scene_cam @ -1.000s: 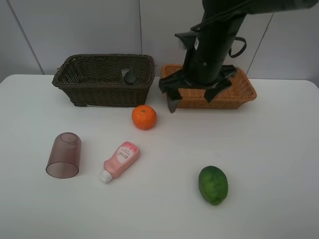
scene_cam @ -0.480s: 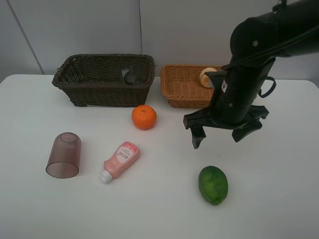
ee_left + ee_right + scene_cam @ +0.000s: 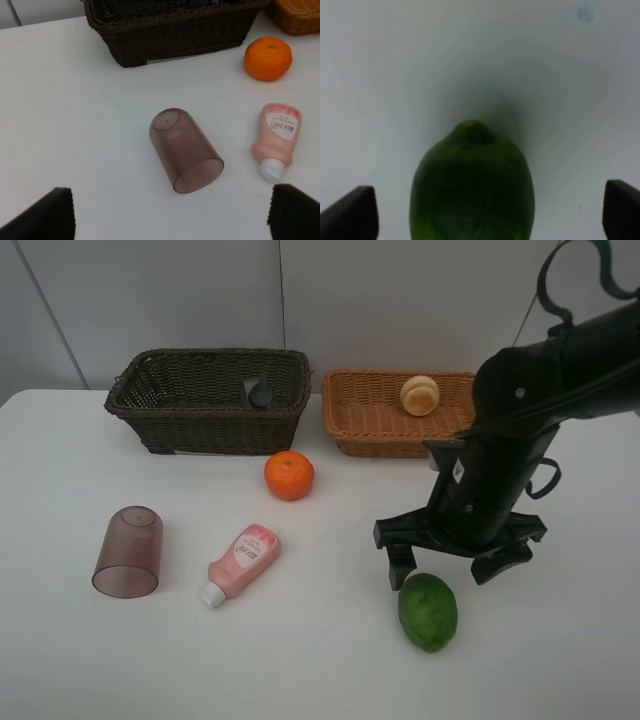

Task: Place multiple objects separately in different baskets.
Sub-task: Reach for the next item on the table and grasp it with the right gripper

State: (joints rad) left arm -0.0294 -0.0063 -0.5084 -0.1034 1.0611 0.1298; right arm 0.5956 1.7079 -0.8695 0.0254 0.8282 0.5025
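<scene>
White tabletop (image 3: 150, 660), seen from the high camera, carries a deep dark brown wicker basket (image 3: 205, 405) and a shallower light orange-brown wicker basket (image 3: 380, 420) side by side along its far edge, a narrow gap between them. A dark capped bottle (image 3: 260, 393) lies in the first and a pale peach (image 3: 419, 395) in the second. The round orange (image 3: 289, 475) sits just in front of the dark basket. The translucent mauve plastic cup (image 3: 128, 551) and the pink white-capped bottle (image 3: 242, 560) lie on their sides, apart, with bare surface around them. The right pincer (image 3: 450, 562) hangs spread open just behind the green avocado-like fruit (image 3: 428, 612), near the front edge.

From the left wrist, the left pincer (image 3: 172, 215) gapes wide above the cup (image 3: 185, 150), clear of it.

From the right wrist, the fruit (image 3: 472, 185) lies between the open fingertips (image 3: 350, 212), untouched.
</scene>
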